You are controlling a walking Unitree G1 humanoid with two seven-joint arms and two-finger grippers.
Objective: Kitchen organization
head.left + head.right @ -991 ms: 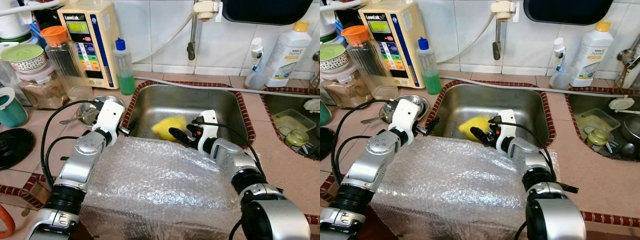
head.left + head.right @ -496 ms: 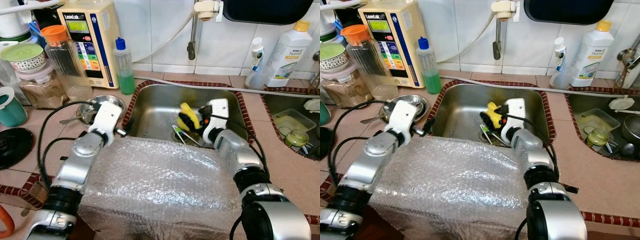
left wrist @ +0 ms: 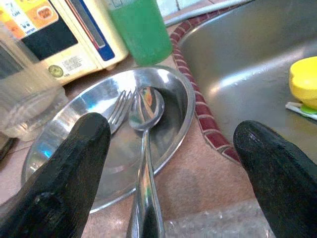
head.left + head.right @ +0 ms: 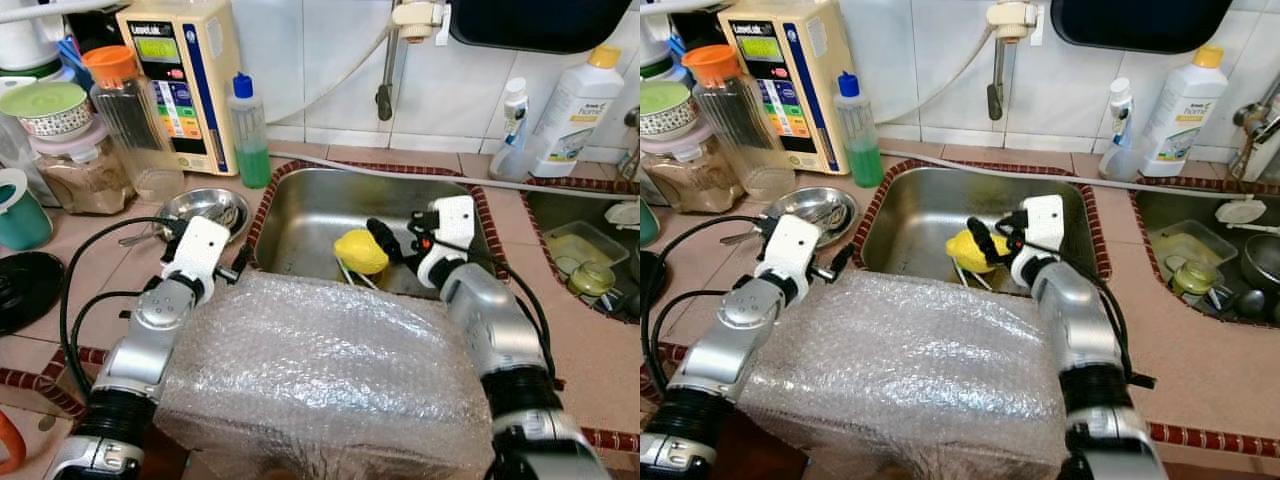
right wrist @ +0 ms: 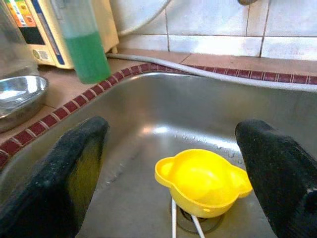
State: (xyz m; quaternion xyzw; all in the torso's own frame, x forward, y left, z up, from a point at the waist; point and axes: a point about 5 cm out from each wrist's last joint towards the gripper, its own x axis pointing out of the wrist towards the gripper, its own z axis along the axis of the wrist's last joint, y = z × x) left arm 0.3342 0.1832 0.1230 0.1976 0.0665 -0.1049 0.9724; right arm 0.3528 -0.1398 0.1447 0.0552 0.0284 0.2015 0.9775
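**Yellow cup let go, back in sink**

Left of the sink (image 4: pixel 300 205): left gripper (image 4: pixel 240 272) hovers by the rim w/ fingers spread wide, nothing held, aimed at the steel plate (image 3: pixel 99 129) w/ fork and spoon (image 3: pixel 143 163).

In the sink: yellow cup (image 4: pixel 360 251) now sits over the drain. 0.5 s ago the right gripper (image 4: pixel 385 235) had it pinched and raised; now fingers (image 5: pixel 277 173) stand wide apart, cup loose between and below them. Likely a slipped grasp, so a re-grip looks needed before it goes anywhere.
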